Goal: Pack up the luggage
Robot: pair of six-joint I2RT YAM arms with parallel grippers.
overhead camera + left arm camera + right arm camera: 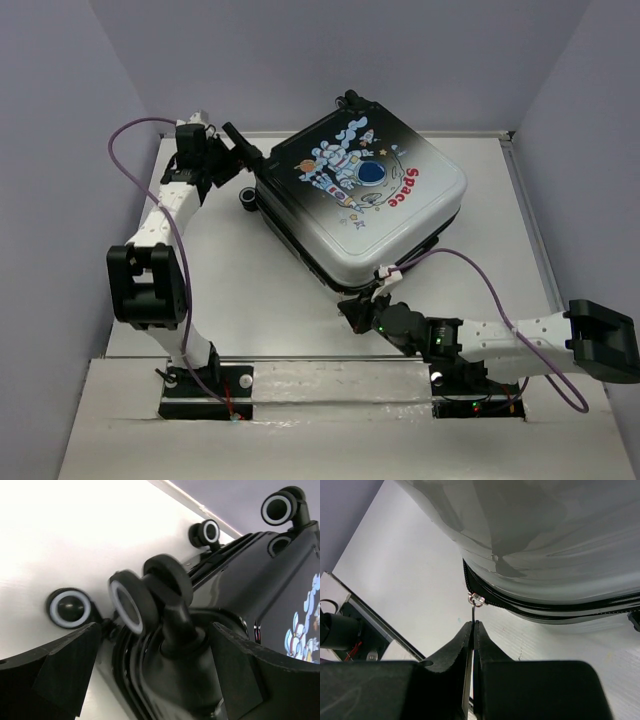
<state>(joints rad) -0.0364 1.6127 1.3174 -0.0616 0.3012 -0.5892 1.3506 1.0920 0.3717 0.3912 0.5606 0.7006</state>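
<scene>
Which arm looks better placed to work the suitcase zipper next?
The right. Its gripper is shut on the zipper pull at the near edge of the luggage, while the left gripper sits open around a caster wheel, likely only bracing.

light: bright, even | glare: table blown out | blur: near caster wheel soft | shadows: faint

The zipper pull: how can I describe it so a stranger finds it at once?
Find the luggage on the table. At its near corner, on the dark seam, is the zipper pull: a silver ring, its tab pinched in the right claw.
</scene>
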